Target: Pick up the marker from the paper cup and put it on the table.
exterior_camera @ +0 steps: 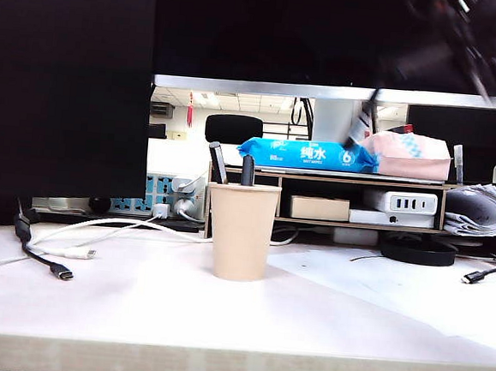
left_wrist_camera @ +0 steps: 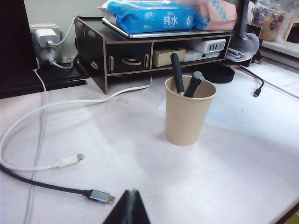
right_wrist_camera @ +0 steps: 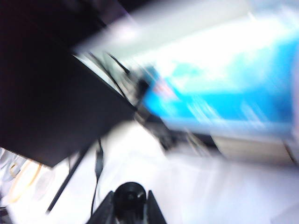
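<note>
Left hand: two black wedge-shaped fingertips, matte, tapering to point. Right hand: black angular fingers, heavily blurred. Right arm: dark blurred streak.

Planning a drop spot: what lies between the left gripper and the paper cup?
Bare table from left gripper to paper cup, per the left wrist view.

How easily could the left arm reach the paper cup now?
Probably yes: bare table lies between the left gripper and the paper cup, cables off aside. The right gripper, holding the marker, is up above the shelf, clear of it.
</note>
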